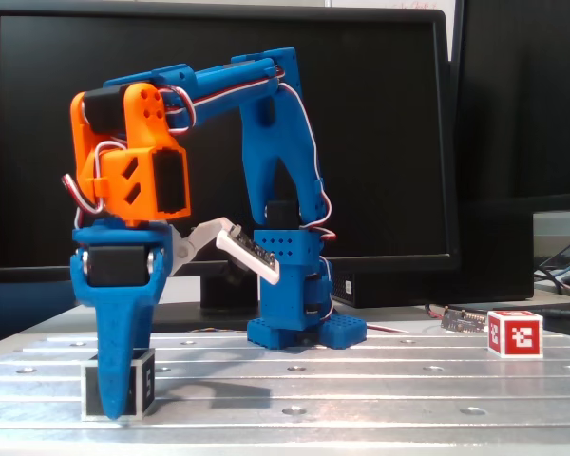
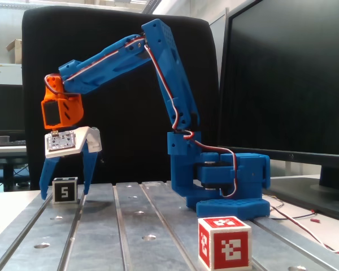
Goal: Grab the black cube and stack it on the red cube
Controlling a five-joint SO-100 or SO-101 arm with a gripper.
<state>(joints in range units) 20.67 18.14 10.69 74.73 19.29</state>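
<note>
The black cube (image 1: 94,389) with a white 5 stands on the metal table at the front left, and in the other fixed view (image 2: 64,190) it sits at the far left. My gripper (image 1: 120,407) hangs over it, open, with one blue finger (image 2: 44,183) on each side of the cube and the tips close to the table. In the first fixed view the near finger (image 1: 120,351) covers most of the cube's front. The red cube (image 1: 515,333) stands far off at the right, and close to the camera in the other view (image 2: 224,243).
The arm's blue base (image 1: 306,328) is bolted mid-table on the slotted aluminium plate (image 1: 361,389). A dark monitor (image 1: 380,123) stands behind it. A small circuit board and wires (image 1: 464,319) lie near the red cube. A black chair back (image 2: 113,84) rises behind the arm.
</note>
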